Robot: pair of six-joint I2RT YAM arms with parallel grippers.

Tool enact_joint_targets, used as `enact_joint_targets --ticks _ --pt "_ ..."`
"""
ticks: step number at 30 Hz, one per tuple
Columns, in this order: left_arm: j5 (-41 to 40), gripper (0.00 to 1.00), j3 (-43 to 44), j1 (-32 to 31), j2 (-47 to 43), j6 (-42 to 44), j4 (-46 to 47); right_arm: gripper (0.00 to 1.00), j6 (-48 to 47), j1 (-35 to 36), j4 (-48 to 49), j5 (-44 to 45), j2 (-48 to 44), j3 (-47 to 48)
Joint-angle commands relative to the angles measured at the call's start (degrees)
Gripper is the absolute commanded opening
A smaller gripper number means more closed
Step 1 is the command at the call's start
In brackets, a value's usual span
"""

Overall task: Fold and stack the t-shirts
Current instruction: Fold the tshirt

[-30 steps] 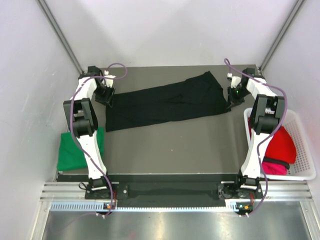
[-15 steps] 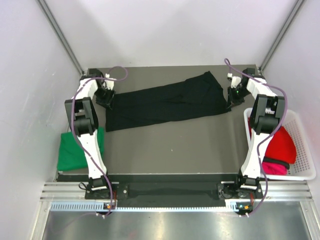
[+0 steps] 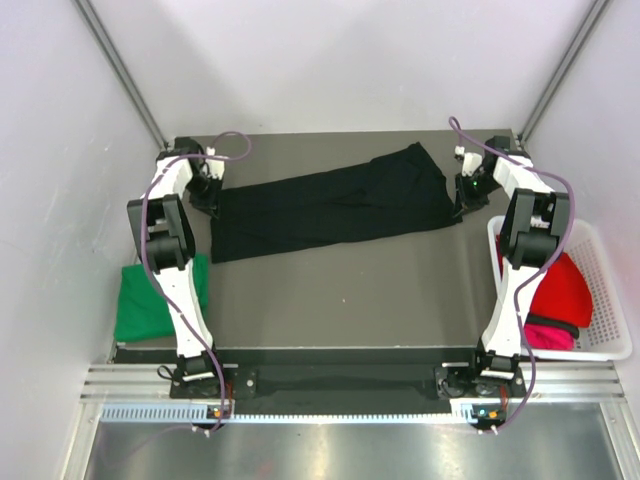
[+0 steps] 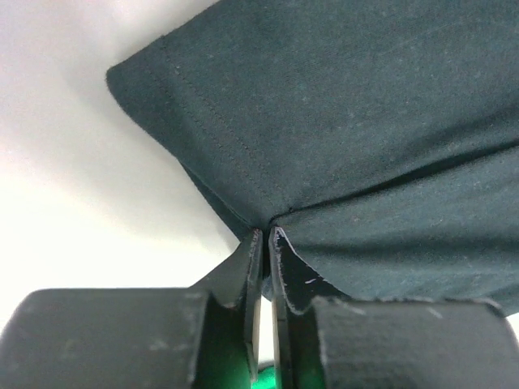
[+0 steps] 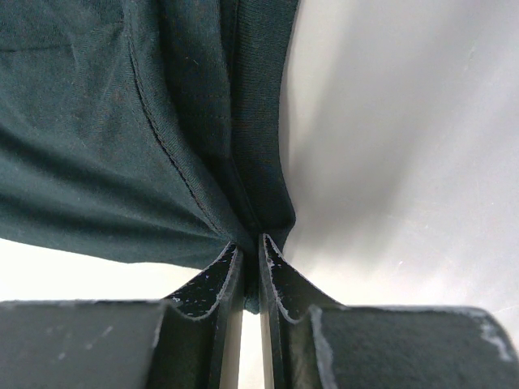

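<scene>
**Black t-shirt pinched at both ends across the far side of the table**

The black t-shirt [image 3: 330, 205] is drawn out as a long, narrow band across the far half of the table [image 3: 340, 295]. Its left end is slimmer, and its right end is broader and reaches toward the far right corner.

The left gripper [image 4: 265, 233] has its 2 fingers closed on the cloth at the band's left end. Its wrist view shows a stitched hem running down into the pinch. The right gripper [image 5: 250, 241] is clamped on bunched folds at the shirt's right edge, its jaws almost together with cloth between them. Whether the pinched ends are raised off the table cannot be told.

The green t-shirt [image 3: 145, 300] lies flat just inside the table's left edge, on the near side, beside the left arm. On the right side of the table, the white mesh basket [image 3: 600, 352] holds the red t-shirt [image 3: 565, 290]. The pink t-shirt [image 3: 545, 332] is on the near side of the red one, with a black cloth between them.
</scene>
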Motion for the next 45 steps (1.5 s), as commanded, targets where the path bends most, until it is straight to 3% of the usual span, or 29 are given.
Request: enact_joint_targets --ticks 1,8,12,19,23,25,28,30,32,36,41,45 --pt "-1.3 0.07 2.4 0.8 -0.9 -1.2 1.1 0.11 -0.4 -0.4 2.7 -0.3 1.1 0.3" --pt "-2.6 0.01 -1.8 0.8 -6.6 -2.0 8.8 0.08 -0.3 -0.4 3.6 0.5 1.0 0.4" --pt "-1.3 0.04 -1.8 0.8 -7.6 -2.4 9.9 0.03 0.2 -0.5 4.3 1.6 0.9 0.3" --pt "-2.3 0.11 -4.8 0.7 -9.4 -4.0 13.6 0.04 0.7 -0.7 4.4 1.9 1.2 0.7" --pt "-4.1 0.23 -4.2 0.7 -7.9 -4.3 12.5 0.06 0.8 -0.7 4.1 1.6 1.4 0.8" --pt "-5.3 0.37 -4.8 0.7 -8.0 -4.8 12.9 0.07 0.8 -0.7 4.1 1.5 1.5 0.8" --pt "-7.2 0.45 -6.8 0.8 -9.8 -5.7 15.8 0.12 0.9 -0.7 4.3 1.5 1.1 0.6" --pt "-8.4 0.46 -9.3 0.8 -13.0 -6.4 18.8 0.2 1.0 -0.7 4.4 2.0 -0.7 0.4" --pt "-7.7 0.47 -12.5 0.7 -17.5 -6.7 20.5 0.2 0.2 -0.7 5.6 2.8 -4.3 -0.4" --pt "1.6 0.46 -17.6 -0.4 -24.4 -7.4 18.9 0.32 -1.9 -0.3 10.0 1.2 -10.8 -3.2" --pt "-0.3 0.44 -26.9 -9.3 -26.6 -5.1 17.3 0.33 -8.7 3.3 10.8 -2.7 -12.4 -4.7" --pt "0.2 0.43 -33.8 -11.6 -24.7 -6.4 20.6 0.32 -9.7 6.0 10.4 -2.8 -10.5 -2.2"
